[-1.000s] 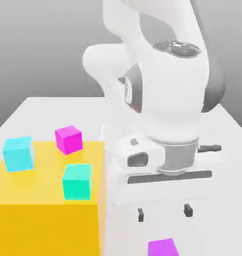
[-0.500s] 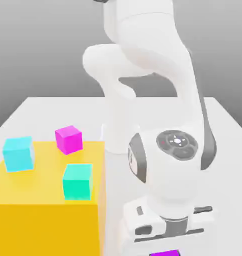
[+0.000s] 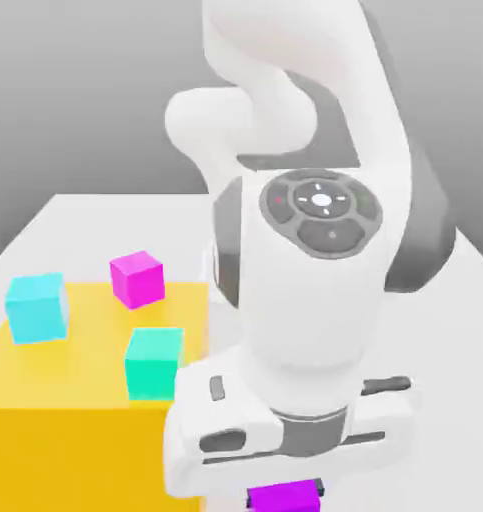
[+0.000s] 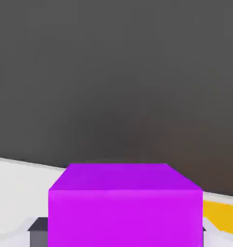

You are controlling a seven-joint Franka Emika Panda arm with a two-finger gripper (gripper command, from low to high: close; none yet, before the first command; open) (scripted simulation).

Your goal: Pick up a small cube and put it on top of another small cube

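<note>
Exterior view. White arm fills the centre and right of the frame, bent over so the hand sits low at bottom centre. Gripper at the very bottom edge, pointing down. The purple-violet small cube shows directly beneath the hand, between the dark fingers; one dark fingertip peeks out at the cube's right side, touching it. Fingers drawn narrow, clamped on this cube.

Yellow block occupies the lower left of the frame, a broad flat top with three cubes on it. Pink-magenta cube sits at the block's far edge, upper middle of that top surface. Light cyan cube lies toward the left edge of the frame, near the block's left side. Teal-green cube stands nearer the front, just left of the arm's lower housing. All three are apart from one another. White table runs behind the block, grey backdrop above.

Hand view. Purple-violet cube fills the lower centre of the frame, top face and one side face both visible, edges square to the camera. A dark finger pad sits against its lower left corner; a thin dark sliver shows at its lower right edge as well. A yellow patch, the block, appears at lower right. White table surface at lower left, dark grey above.
</note>
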